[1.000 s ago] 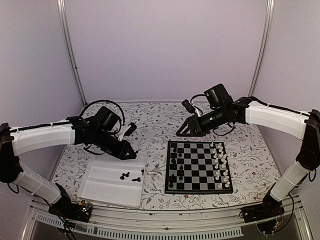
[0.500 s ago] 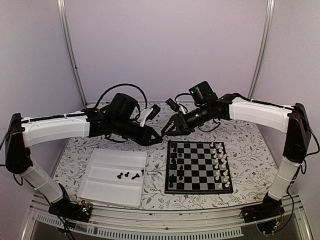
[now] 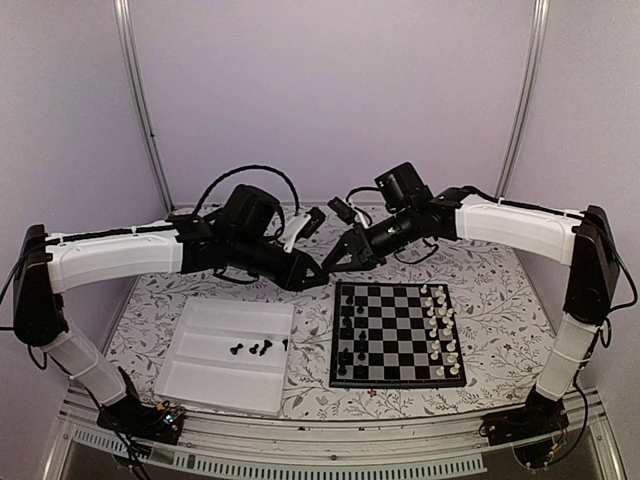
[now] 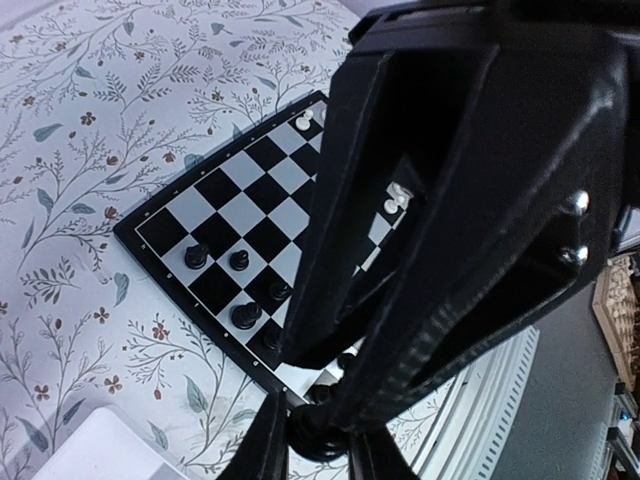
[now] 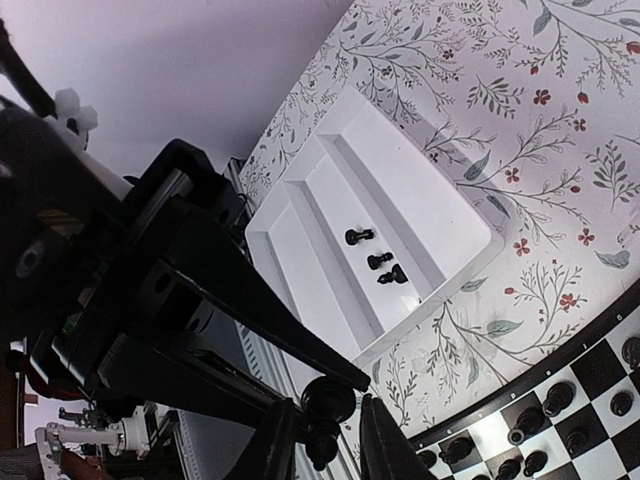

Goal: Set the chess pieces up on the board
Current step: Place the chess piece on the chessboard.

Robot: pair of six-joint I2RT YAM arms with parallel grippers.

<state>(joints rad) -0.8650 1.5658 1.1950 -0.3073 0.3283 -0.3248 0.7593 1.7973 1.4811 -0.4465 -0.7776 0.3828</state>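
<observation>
- left gripper (image 4: 316,446): narrow, clamped on one black chess piece (image 4: 318,432), above the board (image 3: 398,335) far-left corner
- right gripper (image 5: 326,425): fingers narrow around same piece; actual grip can't tell

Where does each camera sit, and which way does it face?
Top external: above and behind the bases, facing forward and down; shows both arms, left hand facing right hand, board and tray.
Left wrist: looks down at the board's corner; own fingers, right hand close in front.
Right wrist: looks toward the tray; own fingers, left hand close.
Shared: both wrist views show a black piece between own fingers.
</observation>
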